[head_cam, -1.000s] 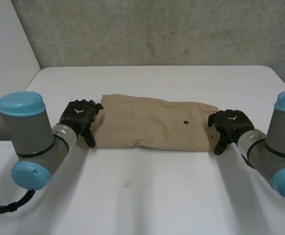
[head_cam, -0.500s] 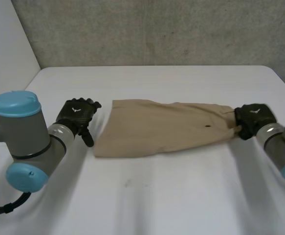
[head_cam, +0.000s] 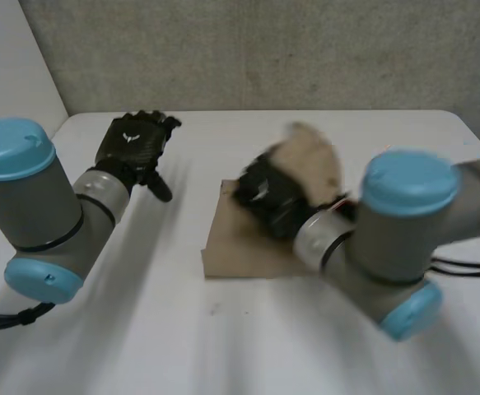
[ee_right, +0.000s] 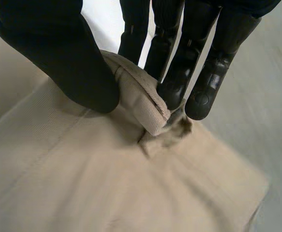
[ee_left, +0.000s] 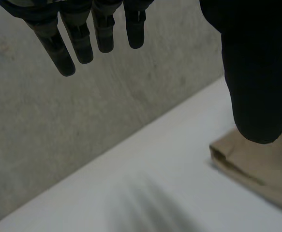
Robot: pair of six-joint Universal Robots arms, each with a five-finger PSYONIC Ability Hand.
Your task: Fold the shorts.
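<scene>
Head view. "Where on the counter point(head_cam: 182, 337) are the shorts point(head_cam: 240, 251)?"
"Mid-counter, one end pinched by the right hand point(head_cam: 268, 197), thumb against fingers, lifted over the rest. Well apart, the left hand point(head_cam: 132, 146) hangs spread. Mid-fold, I'd say; next, lay it square and release."

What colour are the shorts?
Plain tan, no pattern. The shorts show best in the right wrist view, pinched by the right hand.

The head camera looks down from behind, across the bench point(head_cam: 223, 346) toward the grey wall point(head_cam: 264, 49). The wrist camera on the left hand point(ee_left: 257, 72) faces that wall (a corner of the shorts point(ee_left: 257, 166) lies by its thumb). The one on the right hand point(ee_right: 58, 63) sits close over the shorts. All three views share them.
</scene>
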